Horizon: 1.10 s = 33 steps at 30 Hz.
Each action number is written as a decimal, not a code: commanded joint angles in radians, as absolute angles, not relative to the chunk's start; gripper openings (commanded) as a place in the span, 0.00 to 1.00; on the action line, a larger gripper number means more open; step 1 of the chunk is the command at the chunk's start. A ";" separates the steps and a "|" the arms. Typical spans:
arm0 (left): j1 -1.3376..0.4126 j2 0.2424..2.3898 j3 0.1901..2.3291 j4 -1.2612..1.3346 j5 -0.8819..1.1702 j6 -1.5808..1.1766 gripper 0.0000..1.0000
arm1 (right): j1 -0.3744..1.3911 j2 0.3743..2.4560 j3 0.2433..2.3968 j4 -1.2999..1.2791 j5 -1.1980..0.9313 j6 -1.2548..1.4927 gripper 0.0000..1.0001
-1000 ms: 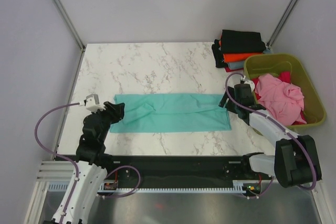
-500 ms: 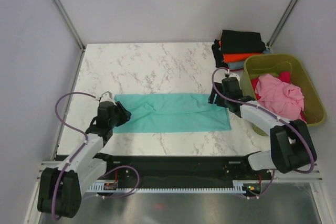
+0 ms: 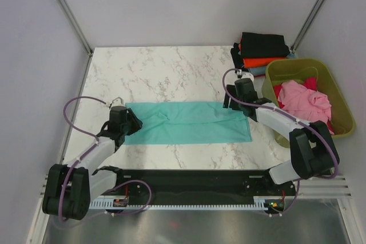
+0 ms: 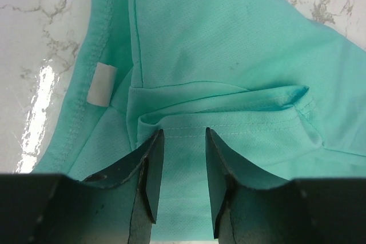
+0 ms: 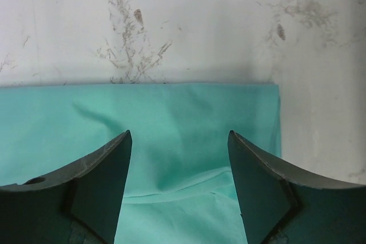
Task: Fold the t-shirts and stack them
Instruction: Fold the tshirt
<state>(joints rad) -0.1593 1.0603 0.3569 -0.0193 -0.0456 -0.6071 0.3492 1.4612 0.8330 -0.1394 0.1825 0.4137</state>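
Here: 1 teal t-shirt [image 3: 189, 123] spread, 1 folded stack [image 3: 262, 50], 1 tub [image 3: 294, 62].

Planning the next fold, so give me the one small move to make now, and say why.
Probably close the left gripper on the shirt's stitched hem. Its jaws stand apart, straddling that hem at the strip's left end, and the right gripper hangs open over the far right corner. Both ends need a pinch before the strip can be folded across.
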 commanded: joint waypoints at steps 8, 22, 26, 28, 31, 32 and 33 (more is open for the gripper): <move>-0.163 1.195 0.481 0.006 -0.130 -0.621 0.41 | 0.426 1.598 0.789 -0.075 0.149 0.454 0.75; -0.161 2.078 1.456 -0.170 -0.123 -0.514 0.40 | 0.791 1.407 0.489 -0.022 0.026 0.984 0.77; -0.178 2.224 1.736 -0.231 -0.019 -0.462 0.41 | 0.983 1.385 0.648 -0.101 0.087 1.022 0.79; -0.179 2.238 1.833 -0.245 0.033 -0.450 0.41 | 1.047 1.394 0.710 -0.162 0.103 1.003 0.81; -0.189 2.204 1.891 -0.235 0.116 -0.381 0.42 | 1.097 1.413 0.807 -0.237 0.110 0.937 0.83; -0.189 2.162 1.897 -0.250 0.124 -0.356 0.42 | 1.101 1.426 0.852 -0.262 0.117 0.892 0.84; -0.189 2.129 1.898 -0.279 0.114 -0.351 0.42 | 1.100 1.434 0.871 -0.279 0.120 0.862 0.84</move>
